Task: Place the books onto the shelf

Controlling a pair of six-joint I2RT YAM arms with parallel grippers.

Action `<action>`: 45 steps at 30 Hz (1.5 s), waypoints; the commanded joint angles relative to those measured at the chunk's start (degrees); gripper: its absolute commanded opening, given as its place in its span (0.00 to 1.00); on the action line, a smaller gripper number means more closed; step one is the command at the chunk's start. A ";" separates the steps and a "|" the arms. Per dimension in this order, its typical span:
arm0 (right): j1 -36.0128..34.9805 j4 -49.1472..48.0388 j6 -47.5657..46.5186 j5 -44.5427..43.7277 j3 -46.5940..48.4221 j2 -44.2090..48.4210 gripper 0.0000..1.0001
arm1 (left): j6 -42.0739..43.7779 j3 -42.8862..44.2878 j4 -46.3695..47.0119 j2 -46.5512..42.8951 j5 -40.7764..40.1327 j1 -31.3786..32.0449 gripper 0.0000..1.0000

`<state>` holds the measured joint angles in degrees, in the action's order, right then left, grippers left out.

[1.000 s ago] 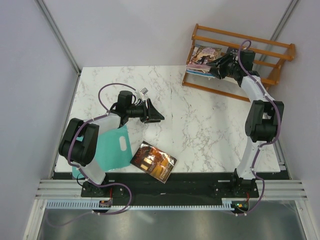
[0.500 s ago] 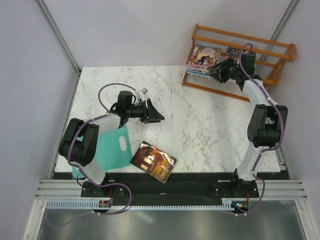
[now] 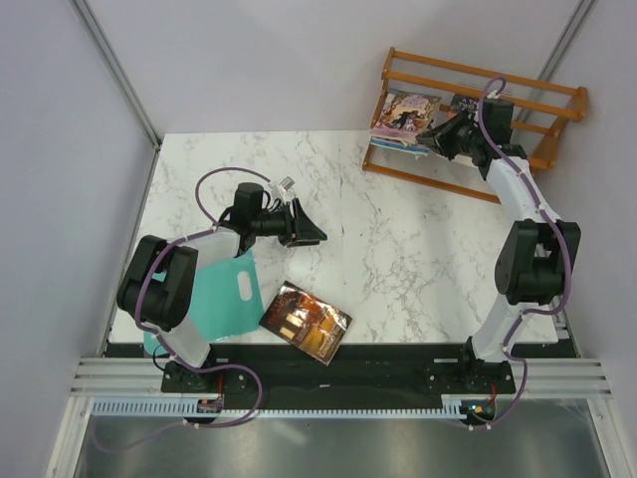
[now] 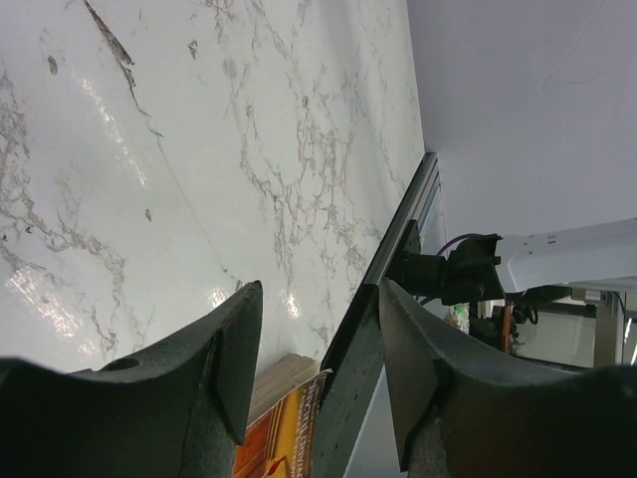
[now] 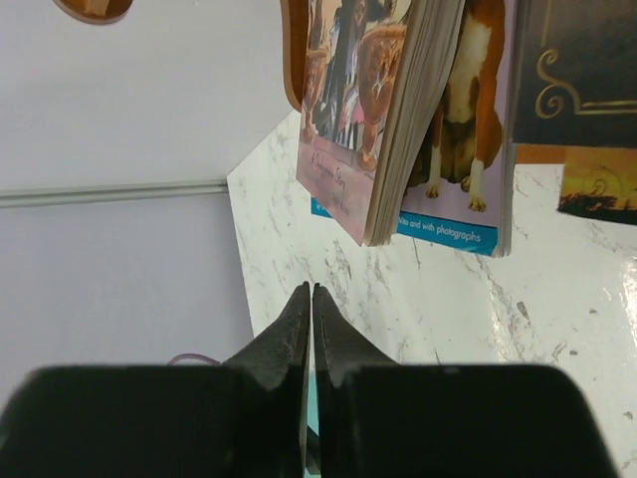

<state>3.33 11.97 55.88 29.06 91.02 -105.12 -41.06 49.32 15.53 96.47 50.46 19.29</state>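
The wooden shelf stands at the far right corner of the table. On it lean a pink-purple book and a dark book. In the right wrist view the pink-purple book lies over a dog book, beside the dark book. My right gripper is shut with nothing in it, just in front of these books. A red-brown book lies flat near the front edge. My left gripper hangs open over the table's middle, holding nothing.
A teal flat sheet with a handle hole lies by the left arm's base. The marble table ends at a black rail along the front. Grey walls close in on the left, right and back.
The right gripper's fingers have closed together and it has drawn back slightly from the books on the shelf. The left arm has stayed where it was.
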 commanded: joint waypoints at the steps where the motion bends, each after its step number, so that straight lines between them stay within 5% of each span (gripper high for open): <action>1: -3.07 4.63 -5.07 -2.59 6.34 -1.40 0.06 | 0.10 -0.54 2.93 -0.67 0.34 -0.31 0.57; 14: -9.84 16.15 -14.13 -12.78 16.12 -9.05 0.00 | -0.16 -1.07 3.54 0.04 0.26 -0.30 0.57; 45: -6.15 18.27 -14.30 -20.62 17.52 -10.02 0.00 | -0.51 -1.42 4.33 0.13 0.61 -0.30 0.57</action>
<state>-3.49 30.48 41.76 9.98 107.72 -116.95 -41.08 48.34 17.65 96.73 50.48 19.29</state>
